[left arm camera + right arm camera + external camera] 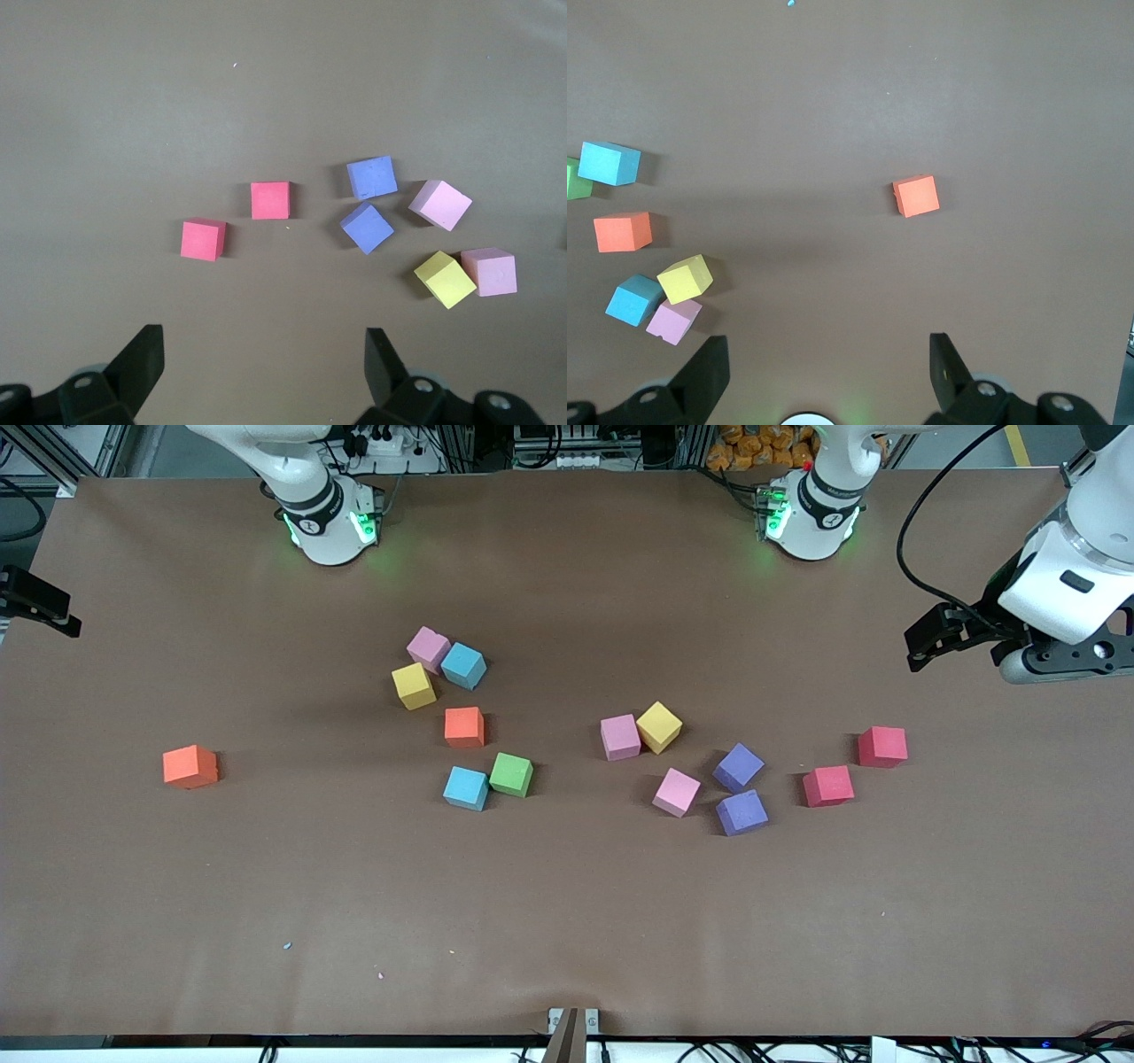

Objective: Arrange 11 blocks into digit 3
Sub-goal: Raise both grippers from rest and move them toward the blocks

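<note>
Several blocks lie loose on the brown table, and no digit 3 is in view. Toward the right arm's end an orange block (pixel 190 766) (pixel 915 195) sits alone. A middle cluster holds pink (pixel 429 647), blue (pixel 463 665), yellow (pixel 414 685), orange (pixel 464 726), blue (pixel 466 788) and green (pixel 511 774). Toward the left arm's end lie pink (pixel 620 737), yellow (pixel 659 727), pink (pixel 677 792), two purple (pixel 738 767) (pixel 741 812) and two red blocks (pixel 828 786) (pixel 882 746) (pixel 203 239). My left gripper (pixel 926 642) (pixel 263 341) hangs open and empty, high over its table end. My right gripper (pixel 53 615) (pixel 828 348) is open and empty at its end.
The two arm bases (pixel 328 522) (pixel 811 518) stand along the table edge farthest from the front camera, with cables and equipment past it. A small metal bracket (pixel 571 1027) sits at the edge nearest the front camera. A black cable (pixel 912 531) loops off the left arm.
</note>
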`<state>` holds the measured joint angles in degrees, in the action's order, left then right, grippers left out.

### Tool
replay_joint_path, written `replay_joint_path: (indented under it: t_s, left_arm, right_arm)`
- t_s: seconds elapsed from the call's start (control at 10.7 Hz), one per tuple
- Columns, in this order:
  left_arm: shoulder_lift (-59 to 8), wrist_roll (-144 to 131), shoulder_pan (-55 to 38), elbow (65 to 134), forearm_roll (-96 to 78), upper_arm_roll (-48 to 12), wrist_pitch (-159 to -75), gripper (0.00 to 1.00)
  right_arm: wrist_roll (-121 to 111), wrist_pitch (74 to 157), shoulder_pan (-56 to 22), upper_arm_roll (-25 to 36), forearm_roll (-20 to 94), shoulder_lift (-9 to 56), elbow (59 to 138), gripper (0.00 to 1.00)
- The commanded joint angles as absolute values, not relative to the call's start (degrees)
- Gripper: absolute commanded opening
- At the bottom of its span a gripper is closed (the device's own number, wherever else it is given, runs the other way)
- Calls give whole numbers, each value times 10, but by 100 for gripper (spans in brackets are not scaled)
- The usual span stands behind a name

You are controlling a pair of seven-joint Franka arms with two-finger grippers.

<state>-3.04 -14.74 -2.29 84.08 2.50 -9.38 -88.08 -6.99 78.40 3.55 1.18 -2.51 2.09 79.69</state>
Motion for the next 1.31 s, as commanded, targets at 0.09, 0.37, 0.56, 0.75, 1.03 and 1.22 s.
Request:
replay_joint_path:
  t_s: [0.09,0.37,0.56,0.75,1.03,1.22]
  left_arm:
    - [-21,-141,-23,838,16,-95,-870,100]
    - [-21,-143,-24,838,13,-95,-870,100]
    - [-23,-149,-26,838,15,-96,-871,100]
    - [-36,-149,-29,845,7,-106,-872,100]
    - [-49,-186,-31,895,-19,-133,-916,100]
    - [-54,-245,-32,959,-19,-175,-988,100]
  right_arm:
    - [-62,775,35,9,-18,19,787,100]
    - [-63,769,36,11,54,25,799,100]
    - [-61,764,26,8,62,30,808,100]
    - [-62,768,5,7,63,44,818,100]
    - [-66,809,-32,8,59,54,875,100]
    - [-64,830,-78,8,57,58,904,100]
